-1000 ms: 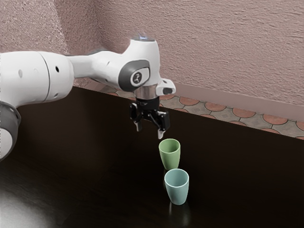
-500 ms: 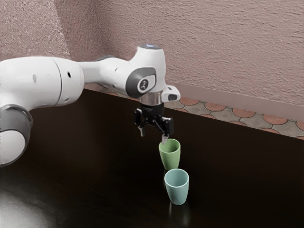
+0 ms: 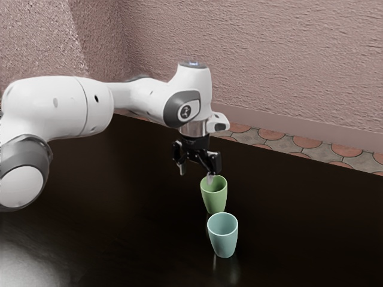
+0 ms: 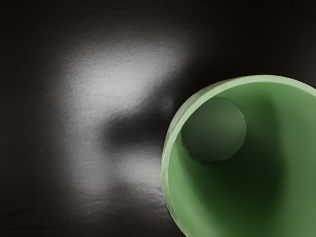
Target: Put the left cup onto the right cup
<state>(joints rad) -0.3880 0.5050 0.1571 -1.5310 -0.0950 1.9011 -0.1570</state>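
A green cup (image 3: 213,192) stands upright on the dark table (image 3: 96,203). A light blue cup (image 3: 222,234) stands just in front of it, nearer the camera. My gripper (image 3: 195,173) is open and hangs right above the green cup's rim on the exterior view's left side. One fingertip (image 3: 209,176) reaches the rim; the other stays outside the cup. In the wrist view the green cup (image 4: 276,177) lies close under my hand, its round bottom visible inside.
The table's far edge runs behind the cups, with a tiled floor (image 3: 287,142) and a rough pink wall (image 3: 287,54) beyond it. Bare tabletop stretches toward the exterior view's left and right of the cups.
My hand has moved toward the exterior view's right and come down, from above and left of the green cup to its rim. Both cups have stayed put.
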